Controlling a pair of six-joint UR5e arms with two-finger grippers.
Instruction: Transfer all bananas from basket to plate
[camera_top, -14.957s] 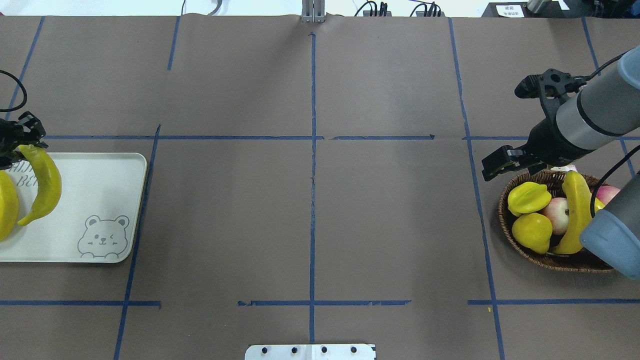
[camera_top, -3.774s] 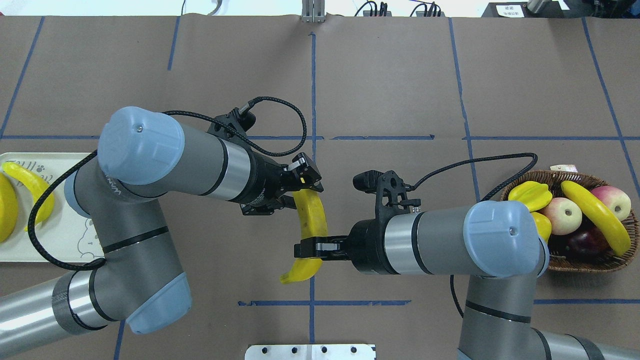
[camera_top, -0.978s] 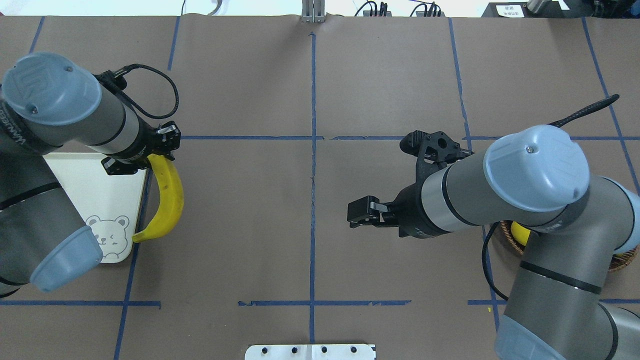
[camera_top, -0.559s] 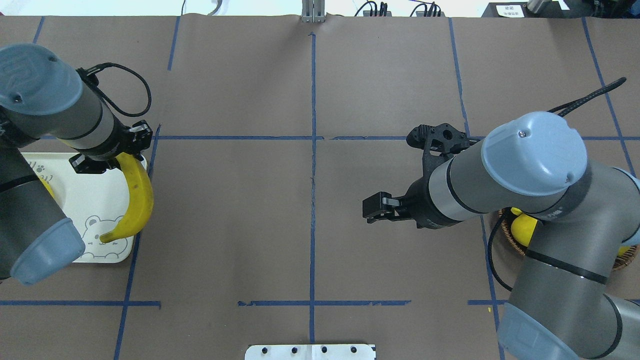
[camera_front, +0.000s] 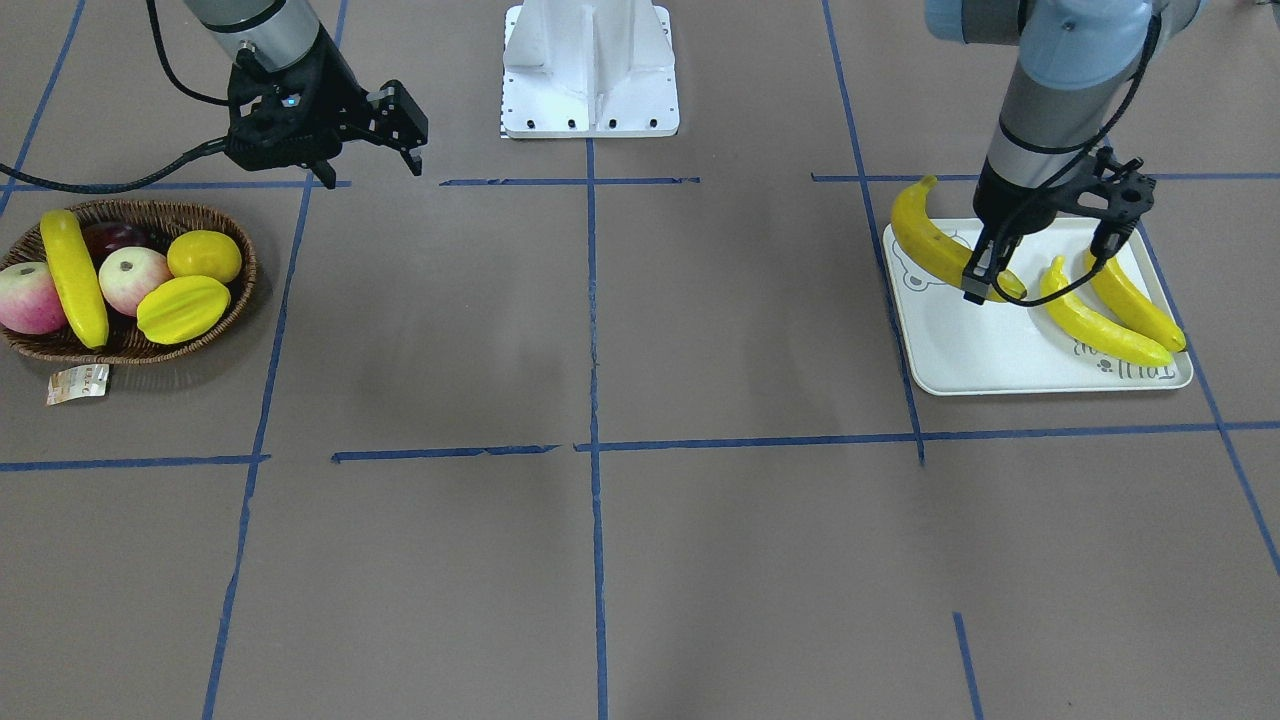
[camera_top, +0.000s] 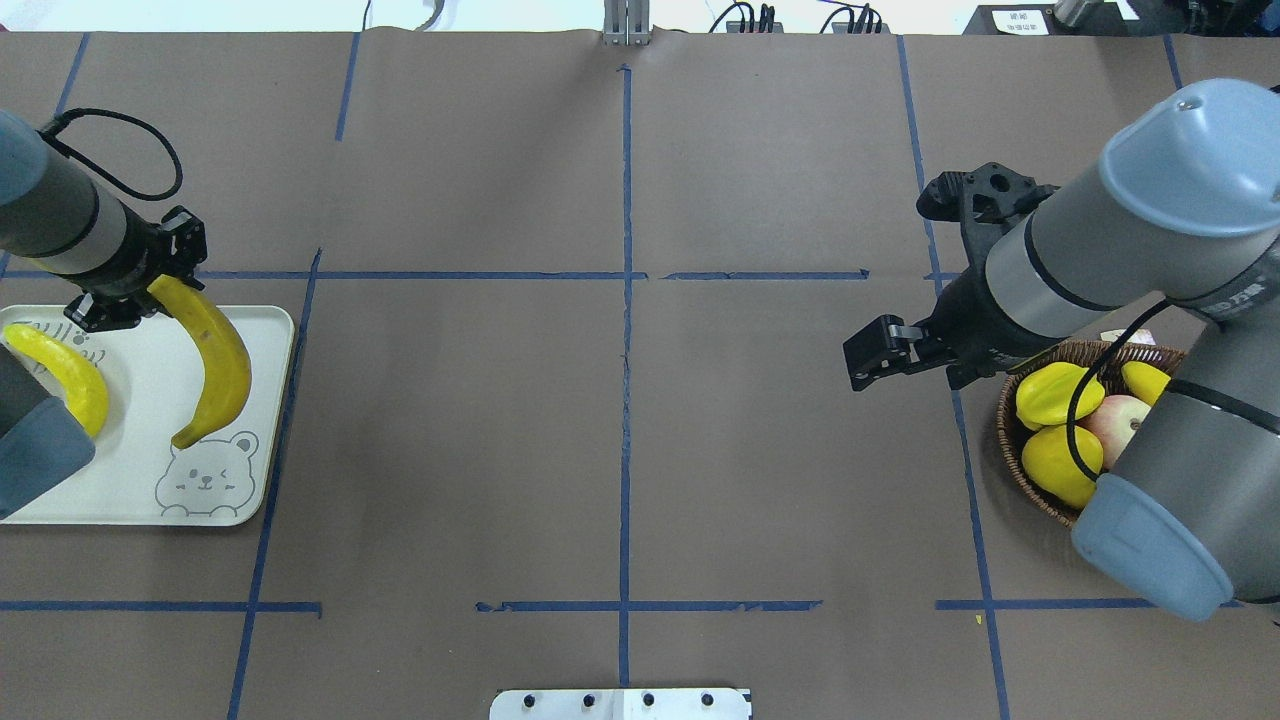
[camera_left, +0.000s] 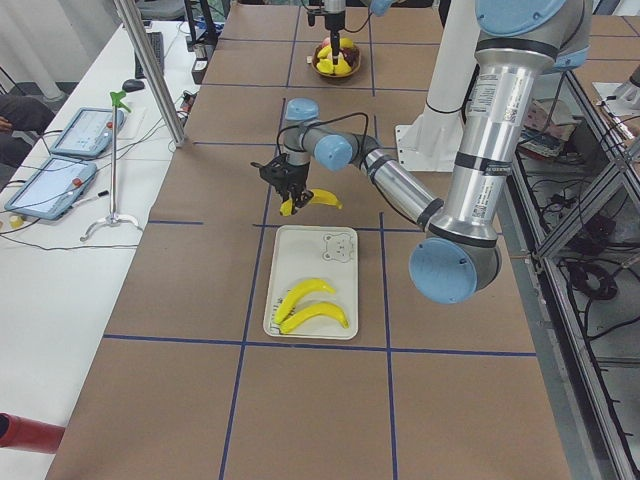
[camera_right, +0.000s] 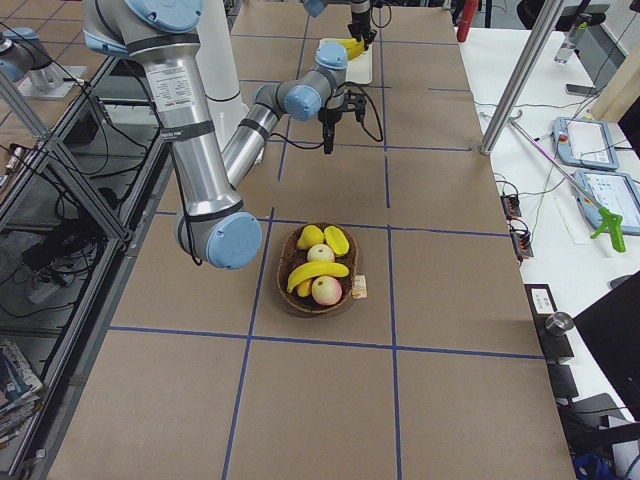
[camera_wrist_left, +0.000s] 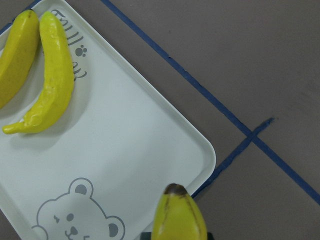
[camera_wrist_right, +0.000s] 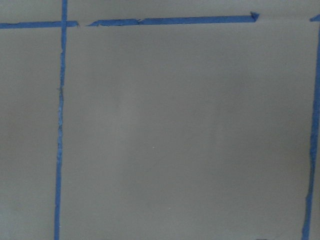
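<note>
My left gripper (camera_top: 150, 287) is shut on the end of a yellow banana (camera_top: 217, 360) and holds it over the bear end of the off-white plate (camera_top: 140, 480). From the front the gripper (camera_front: 990, 275) and this banana (camera_front: 932, 238) hang over the plate's (camera_front: 990, 350) edge. Two bananas (camera_front: 1095, 322) (camera_front: 1135, 300) lie on the plate. The left wrist view shows the held banana's tip (camera_wrist_left: 178, 216) over the plate (camera_wrist_left: 140, 150). One banana (camera_front: 72, 280) lies in the wicker basket (camera_front: 130, 347). My right gripper (camera_top: 866, 358) is open and empty, left of the basket (camera_top: 1010, 445).
The basket also holds a starfruit (camera_front: 183, 308), a round yellow fruit (camera_front: 203, 255) and two apples (camera_front: 130, 278). A paper tag (camera_front: 78, 383) lies by it. The white robot base (camera_front: 590, 70) stands at the table's edge. Blue tape lines cross the brown table.
My left arm has carried the banana leftward from the plate's right edge to over the plate. My right arm has drawn back toward the basket with its gripper empty.
</note>
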